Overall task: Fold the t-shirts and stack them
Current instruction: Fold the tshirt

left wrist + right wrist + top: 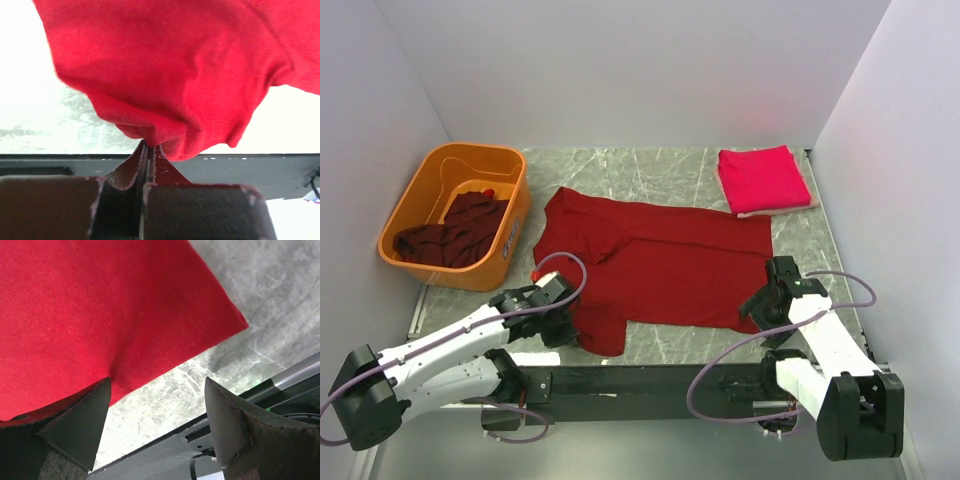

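A dark red t-shirt (665,262) lies spread flat on the marble table. My left gripper (563,316) is shut on its near-left sleeve edge; in the left wrist view the cloth (180,75) bunches between the closed fingertips (150,147). My right gripper (760,303) is open at the shirt's near-right corner; in the right wrist view one finger (80,420) touches the hem (125,340), the other (235,420) stands over bare table. A folded crimson-pink t-shirt (760,180) lies at the back right. More dark maroon shirts (455,232) are piled in the orange tub.
The orange plastic tub (460,165) stands at the left of the table. White walls close in the left, back and right sides. The table's dark front rail (650,378) runs along the near edge between the arm bases.
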